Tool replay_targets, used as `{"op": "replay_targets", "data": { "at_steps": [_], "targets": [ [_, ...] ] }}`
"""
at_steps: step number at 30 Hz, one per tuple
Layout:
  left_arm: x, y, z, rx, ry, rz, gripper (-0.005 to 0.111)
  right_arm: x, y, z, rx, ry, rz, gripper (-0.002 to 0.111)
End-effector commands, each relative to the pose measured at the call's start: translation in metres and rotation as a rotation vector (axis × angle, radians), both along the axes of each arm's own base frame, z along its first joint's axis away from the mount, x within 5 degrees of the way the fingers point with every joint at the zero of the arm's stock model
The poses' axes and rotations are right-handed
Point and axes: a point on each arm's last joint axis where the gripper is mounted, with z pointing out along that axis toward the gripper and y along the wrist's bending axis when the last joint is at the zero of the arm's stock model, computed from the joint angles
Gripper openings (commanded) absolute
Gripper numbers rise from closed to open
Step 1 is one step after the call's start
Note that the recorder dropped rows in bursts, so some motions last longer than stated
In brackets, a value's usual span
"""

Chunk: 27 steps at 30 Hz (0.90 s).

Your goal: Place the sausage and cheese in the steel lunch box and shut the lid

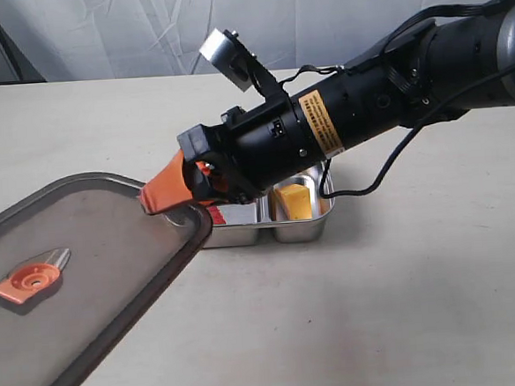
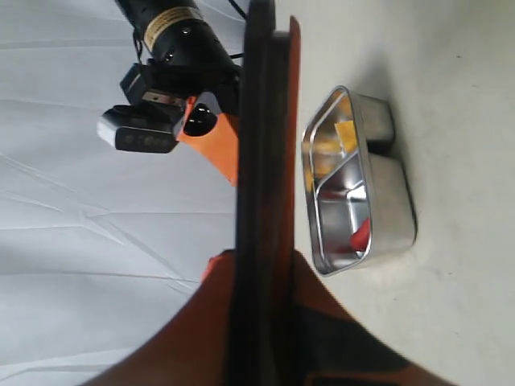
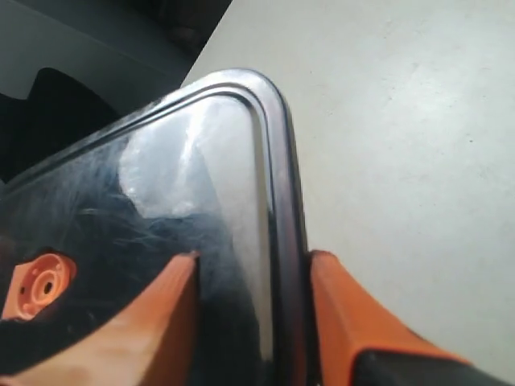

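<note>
The lid (image 1: 85,258), dark and translucent with an orange valve tab (image 1: 27,281), hangs tilted at the left. Edge-on in the left wrist view, the lid (image 2: 261,121) is clamped by my left gripper (image 2: 261,257), which is outside the exterior view. My right gripper (image 1: 176,194) reaches across to the lid's far edge. Its jaws (image 3: 251,265) straddle the rim (image 3: 286,201) with a gap on one side. Behind it, the steel lunch box (image 1: 304,232) rests on the table. The cheese (image 1: 293,201) lies in one compartment and the sausage (image 2: 362,233) in the other.
The beige table (image 1: 380,308) stretches in front and to the right of the box. A white curtain (image 1: 122,26) hangs behind. The black right arm (image 1: 391,86), with its cable, spans above the lunch box.
</note>
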Motion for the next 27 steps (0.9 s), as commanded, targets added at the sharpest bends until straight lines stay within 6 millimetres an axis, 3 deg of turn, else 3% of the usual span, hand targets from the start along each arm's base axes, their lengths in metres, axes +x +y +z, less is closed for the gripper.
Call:
{"op": "replay_targets", "data": {
  "at_steps": [1, 9, 12, 13, 17, 18, 27],
  "targets": [
    [0.002, 0.002, -0.011, 0.03, 0.101, 0.034, 0.0, -0.024, 0.008, 0.02, 0.134, 0.112, 0.159, 0.0],
    [0.01, 0.011, -0.012, 0.037, 0.085, 0.166, 0.0, -0.037, 0.001, 0.048, 0.168, 0.032, 0.179, 0.0],
    [0.012, 0.01, -0.004, -0.01, 0.018, 0.172, 0.0, -0.054, 0.014, 0.049, 0.163, 0.031, 0.246, 0.002],
    [0.012, 0.01, -0.004, -0.011, 0.016, 0.172, 0.0, -0.061, 0.019, 0.049, 0.164, 0.034, 0.272, 0.006],
    [0.011, 0.01, -0.006, 0.0, 0.03, 0.163, 0.0, -0.078, 0.032, 0.052, 0.195, 0.059, 0.316, 0.05],
    [0.011, 0.01, -0.006, 0.001, 0.031, 0.163, 0.0, -0.079, 0.033, 0.052, 0.195, 0.059, 0.321, 0.056],
    [0.014, 0.01, 0.005, -0.083, -0.054, 0.175, 0.0, -0.08, 0.033, 0.051, 0.188, 0.055, 0.327, 0.054]
  ]
}}
